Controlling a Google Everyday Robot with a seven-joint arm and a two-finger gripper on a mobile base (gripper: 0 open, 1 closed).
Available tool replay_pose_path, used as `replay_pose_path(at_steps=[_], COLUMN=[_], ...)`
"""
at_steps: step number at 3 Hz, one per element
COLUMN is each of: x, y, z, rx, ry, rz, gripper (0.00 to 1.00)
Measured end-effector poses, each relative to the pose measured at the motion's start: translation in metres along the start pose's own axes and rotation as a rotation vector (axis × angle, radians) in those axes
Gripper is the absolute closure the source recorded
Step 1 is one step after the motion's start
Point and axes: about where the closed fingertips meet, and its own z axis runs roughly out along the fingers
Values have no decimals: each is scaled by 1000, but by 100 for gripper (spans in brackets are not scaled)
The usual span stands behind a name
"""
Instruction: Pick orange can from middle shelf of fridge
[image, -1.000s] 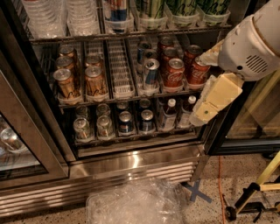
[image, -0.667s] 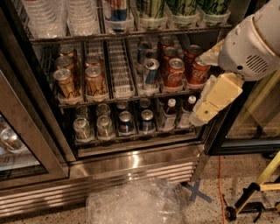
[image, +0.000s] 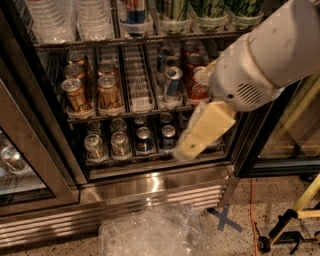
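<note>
Now the arm (image: 260, 55) has swung left across the fridge (image: 150, 185), its pincer (image: 202, 76), wide open, by the red cans (image: 197, 90), well apart from the orange can (image: 109, 92) standing left on the middle shelf (image: 137, 82).

The copper-orange soda can (image: 76, 95) sits right at the front edge of the wire-rack middle shelf (image: 131, 114), in the lane at its left end. A 2nd one is just beside it on the right, and more are lined up behind both. Further right are blue-and-silver cans (image: 172, 82), then red cans (image: 197, 89) near the right end. The cream-coloured gripper (image: 189, 146) on the chunky white arm (image: 260, 60) hangs in front of the stainless-steel fridge (image: 150, 187), low at the shelf's right end, well apart from the orange cans.
</note>
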Motion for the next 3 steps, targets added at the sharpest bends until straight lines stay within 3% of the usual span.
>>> replay_pose_path(at_steps=[2,3], x=[-70,-99], y=[90,101], z=[101,133], rx=[-93,-56], ry=[-216,-317], rz=[115,154], gripper=[0,0])
